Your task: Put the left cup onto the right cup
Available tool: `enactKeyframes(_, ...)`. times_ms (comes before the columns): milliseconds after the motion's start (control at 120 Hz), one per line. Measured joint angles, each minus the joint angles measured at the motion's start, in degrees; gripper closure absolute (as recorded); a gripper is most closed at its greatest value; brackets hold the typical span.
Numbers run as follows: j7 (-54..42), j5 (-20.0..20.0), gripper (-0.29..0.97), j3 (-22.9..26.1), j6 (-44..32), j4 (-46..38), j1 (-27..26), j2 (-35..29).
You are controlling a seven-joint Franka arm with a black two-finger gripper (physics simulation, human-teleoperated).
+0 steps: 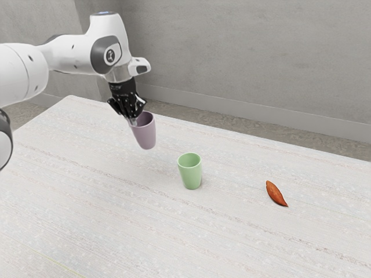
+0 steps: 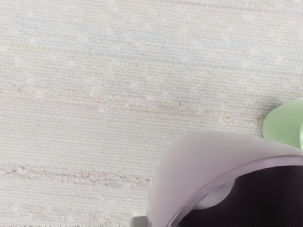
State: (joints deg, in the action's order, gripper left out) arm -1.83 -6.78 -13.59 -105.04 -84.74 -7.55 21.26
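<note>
My black gripper (image 1: 134,119) is shut on the rim of a mauve cup (image 1: 144,131), which hangs tilted in the air above the table. In the wrist view the mauve cup (image 2: 208,175) looms large just under my hand. A light green cup (image 1: 190,170) stands upright on the table, lower and toward the exterior view's right of the held cup. Beside the mauve cup, an edge of the green cup (image 2: 284,124) shows in the wrist view.
A pale woven-textured table (image 1: 87,220) spreads under everything. A small orange-brown leaf-shaped object (image 1: 276,193) lies on it to the exterior view's right of the green cup. A grey wall and floor strip run behind the table.
</note>
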Motion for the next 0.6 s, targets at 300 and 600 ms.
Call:
enactKeyframes(300, -0.06, 0.34, 0.79, -0.36, 0.86, -0.17, -3.89, -0.48)
enactKeyframes(600, -0.09, -0.05, 0.79, 0.55, 1.63, 5.15, -5.75, 3.26)
